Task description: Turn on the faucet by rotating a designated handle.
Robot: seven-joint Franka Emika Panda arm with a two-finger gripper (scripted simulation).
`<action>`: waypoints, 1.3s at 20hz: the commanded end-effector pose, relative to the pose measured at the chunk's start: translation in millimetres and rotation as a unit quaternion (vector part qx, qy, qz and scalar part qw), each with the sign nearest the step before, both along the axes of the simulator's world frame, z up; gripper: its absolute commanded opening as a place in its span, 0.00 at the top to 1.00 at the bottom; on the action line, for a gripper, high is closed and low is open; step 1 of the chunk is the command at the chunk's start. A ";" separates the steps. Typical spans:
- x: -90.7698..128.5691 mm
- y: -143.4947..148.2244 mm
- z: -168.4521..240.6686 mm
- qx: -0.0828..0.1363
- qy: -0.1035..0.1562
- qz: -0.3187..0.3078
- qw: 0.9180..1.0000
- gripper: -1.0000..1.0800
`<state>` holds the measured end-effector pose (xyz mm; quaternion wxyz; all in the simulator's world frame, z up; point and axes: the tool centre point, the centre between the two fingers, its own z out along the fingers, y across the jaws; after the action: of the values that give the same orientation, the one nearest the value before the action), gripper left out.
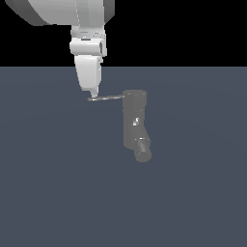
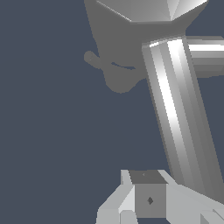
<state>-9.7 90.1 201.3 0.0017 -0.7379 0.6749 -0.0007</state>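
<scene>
The dull-grey faucet (image 1: 134, 116) stands upright on the floor, its angled spout ending in a round dark nozzle (image 1: 143, 154). The thin grey handle (image 1: 107, 98) sticks out from the faucet's top toward the exterior view's left. My gripper (image 1: 93, 94) points down, its narrow tip touching the handle's free end from above. The fingers look closed together, with nothing between them. In the wrist view the handle (image 2: 177, 113) runs as a thick bright rod from the faucet's top (image 2: 148, 11) to beside my gripper (image 2: 166, 202).
A flat blue-grey floor (image 1: 58, 193) spreads all around the faucet. My white arm (image 1: 72, 14) comes down from the top of the exterior view. A grey part of the faucet shows in the wrist view.
</scene>
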 end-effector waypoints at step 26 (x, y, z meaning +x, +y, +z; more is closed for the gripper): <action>-68.6 -32.3 0.0 0.000 0.001 -0.002 1.000 1.00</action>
<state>-74.7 68.6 201.2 0.0021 -0.7405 0.6720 -0.0005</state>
